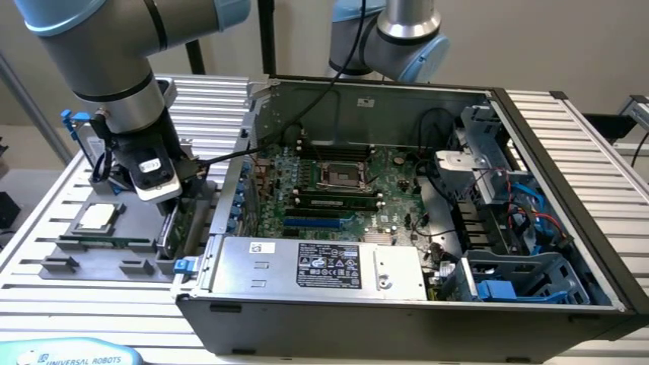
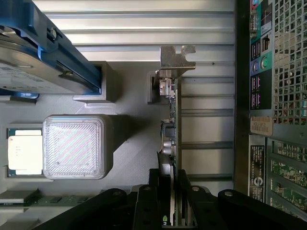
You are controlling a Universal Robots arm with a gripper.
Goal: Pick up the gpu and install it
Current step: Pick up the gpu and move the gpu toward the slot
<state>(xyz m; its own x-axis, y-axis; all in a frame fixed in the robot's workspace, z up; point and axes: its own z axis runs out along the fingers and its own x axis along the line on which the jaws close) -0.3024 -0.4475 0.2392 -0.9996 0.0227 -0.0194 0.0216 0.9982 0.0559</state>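
gripper (image 2: 169, 181) tight on the edge-up gpu (image 2: 174, 120) beside the computer case (image 1: 406, 319); "universal robots" label (image 1: 79, 359)

Exterior cam: high up, angled down over the open case (image 1: 406, 323) on the bench (image 1: 578, 129). Mid range, whole case in frame. Wrist cam: looks straight down past the tool (image 2: 172, 203), close in on the grey tray (image 2: 139, 148). Overlap: the tray, the gpu (image 2: 175, 120) standing on edge in it, and the case wall beside it.
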